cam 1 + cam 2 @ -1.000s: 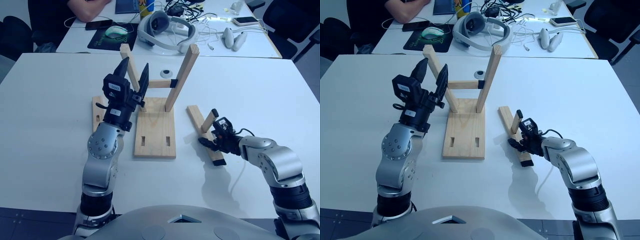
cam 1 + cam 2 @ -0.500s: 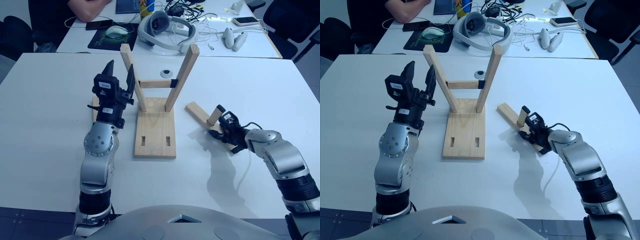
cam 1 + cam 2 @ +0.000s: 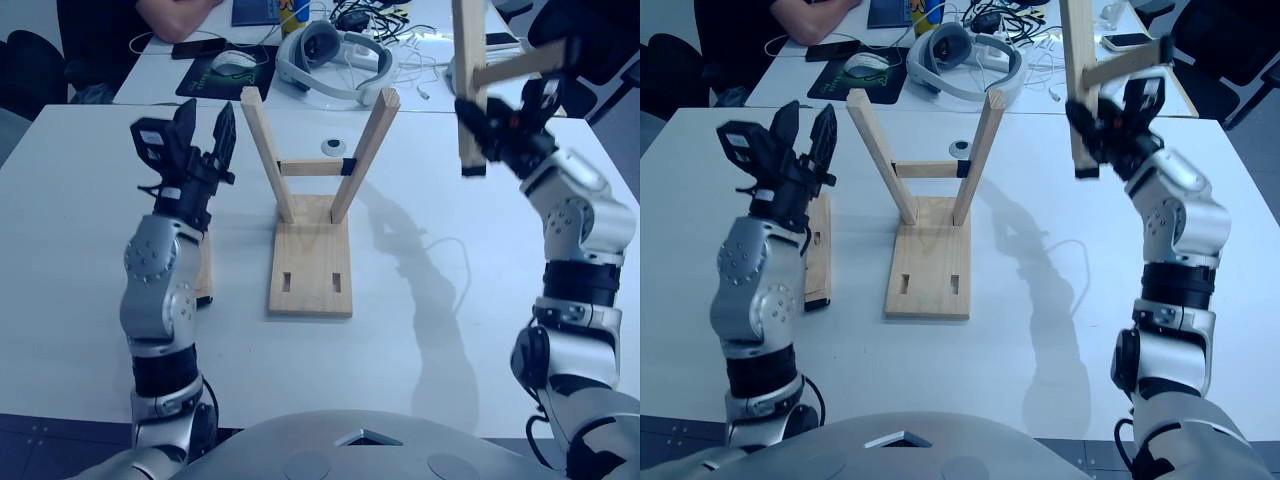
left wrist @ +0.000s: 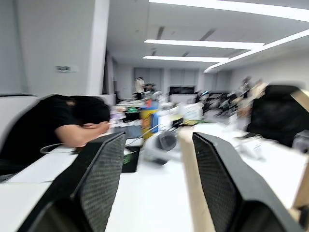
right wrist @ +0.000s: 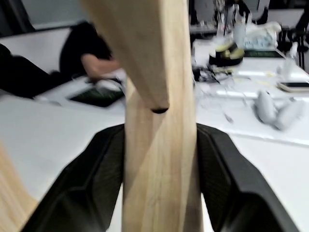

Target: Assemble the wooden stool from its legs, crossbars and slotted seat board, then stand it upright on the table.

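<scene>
My right gripper (image 3: 488, 122) is clamped on one leg (image 3: 468, 60) with its crossbar (image 3: 520, 65) jutting sideways. I hold it high at 2 o'clock from the seat board (image 3: 310, 270), I judge so that it clears the standing legs (image 3: 268, 150) in the board's far slots. The board lies flat on the table (image 3: 90, 230) with its near slots (image 3: 285, 282) free, while my left gripper (image 3: 205, 130) hangs spread and empty at 10 o'clock above a loose wooden piece (image 3: 204, 275), probably ready to steady things.

Bright, even; ceiling strip lights (image 4: 207, 44); soft shadows on table (image 3: 90, 330).
</scene>
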